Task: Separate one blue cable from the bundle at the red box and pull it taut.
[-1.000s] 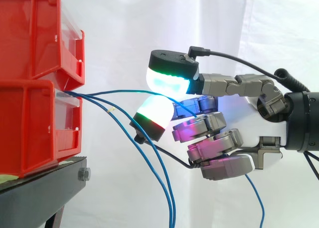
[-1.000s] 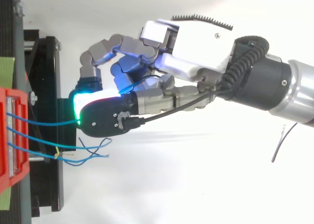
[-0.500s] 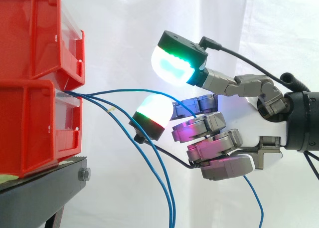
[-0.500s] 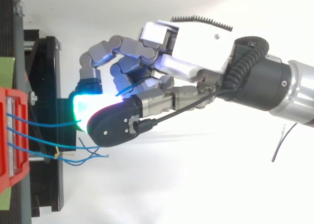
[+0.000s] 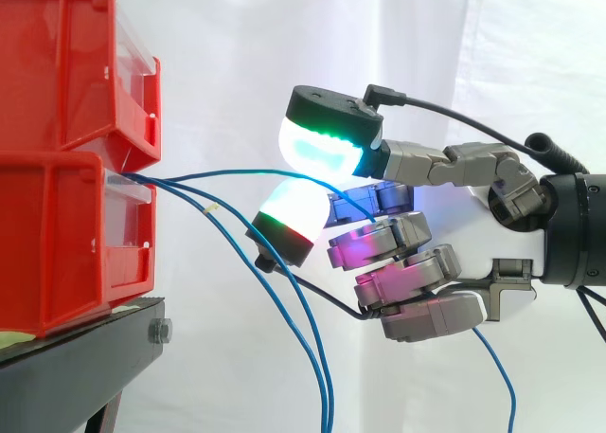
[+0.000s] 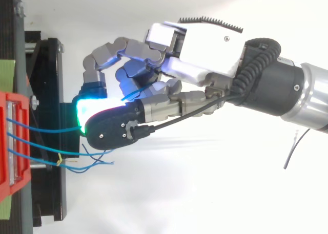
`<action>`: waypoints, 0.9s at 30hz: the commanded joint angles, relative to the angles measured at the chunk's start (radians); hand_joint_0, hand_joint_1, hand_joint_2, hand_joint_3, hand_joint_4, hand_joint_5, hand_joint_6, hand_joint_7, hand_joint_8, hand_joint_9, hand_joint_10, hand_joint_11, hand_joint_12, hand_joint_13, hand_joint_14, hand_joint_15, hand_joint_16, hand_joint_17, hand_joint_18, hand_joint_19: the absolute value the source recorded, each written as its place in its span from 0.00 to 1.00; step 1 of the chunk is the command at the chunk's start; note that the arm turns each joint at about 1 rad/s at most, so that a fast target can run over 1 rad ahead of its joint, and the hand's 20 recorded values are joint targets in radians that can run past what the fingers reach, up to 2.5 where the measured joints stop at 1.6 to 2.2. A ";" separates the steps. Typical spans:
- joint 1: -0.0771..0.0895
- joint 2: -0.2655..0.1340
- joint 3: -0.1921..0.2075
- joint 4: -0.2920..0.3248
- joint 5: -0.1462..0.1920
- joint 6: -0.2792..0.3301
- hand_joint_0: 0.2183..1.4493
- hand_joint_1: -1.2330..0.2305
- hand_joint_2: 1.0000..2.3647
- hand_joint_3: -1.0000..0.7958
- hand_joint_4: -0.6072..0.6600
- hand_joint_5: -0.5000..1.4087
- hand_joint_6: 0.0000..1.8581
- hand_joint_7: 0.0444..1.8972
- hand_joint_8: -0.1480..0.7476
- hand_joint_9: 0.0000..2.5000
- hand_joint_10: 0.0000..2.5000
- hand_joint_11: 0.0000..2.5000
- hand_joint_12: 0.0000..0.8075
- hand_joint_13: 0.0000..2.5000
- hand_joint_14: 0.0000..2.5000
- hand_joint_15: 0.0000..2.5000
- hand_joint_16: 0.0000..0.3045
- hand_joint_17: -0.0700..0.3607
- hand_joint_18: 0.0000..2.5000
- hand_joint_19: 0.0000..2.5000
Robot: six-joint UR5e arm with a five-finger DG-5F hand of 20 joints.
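The hand point(image 5: 417, 281) reaches in level from the right, its lower fingers curled and two glowing pads point(image 5: 317, 149) closed on one blue cable point(image 5: 227, 173). This cable leaves the lower red box point(image 5: 57, 234) in a shallow arch, passes between the pads and through the curled fingers, then hangs below the hand. Two other blue cables point(image 5: 284, 310) droop from the same box, which rests on the black stand point(image 5: 76, 357).
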 commanded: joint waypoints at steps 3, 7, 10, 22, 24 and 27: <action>0.001 0.000 -0.001 0.003 0.000 0.000 0.30 0.40 0.01 0.44 0.53 0.21 0.47 0.63 0.46 0.32 1.00 1.00 0.57 0.46 1.00 0.71 0.15 0.40 0.67 0.55; 0.001 0.000 -0.001 0.005 0.000 0.000 0.30 0.47 0.01 0.34 0.57 0.20 0.47 0.63 0.54 0.32 1.00 1.00 0.57 0.45 1.00 0.70 0.15 0.40 0.66 0.53; -0.001 0.000 0.000 0.005 0.000 0.000 0.27 0.51 0.00 0.28 0.58 0.20 0.47 0.63 0.55 0.33 1.00 1.00 0.58 0.46 1.00 0.70 0.16 0.41 0.66 0.50; 0.002 0.000 -0.001 0.005 0.000 0.000 0.31 0.31 0.01 0.42 0.56 0.20 0.47 0.64 0.50 0.32 1.00 1.00 0.57 0.46 1.00 0.70 0.14 0.39 0.68 0.58; 0.002 0.000 -0.001 0.005 -0.001 0.000 0.30 0.30 0.02 0.47 0.53 0.21 0.47 0.64 0.45 0.32 1.00 1.00 0.56 0.46 1.00 0.71 0.14 0.39 0.68 0.60; 0.002 0.000 0.000 0.005 -0.001 0.000 0.29 0.30 0.02 0.51 0.50 0.21 0.48 0.65 0.42 0.32 1.00 1.00 0.56 0.46 1.00 0.71 0.15 0.40 0.68 0.60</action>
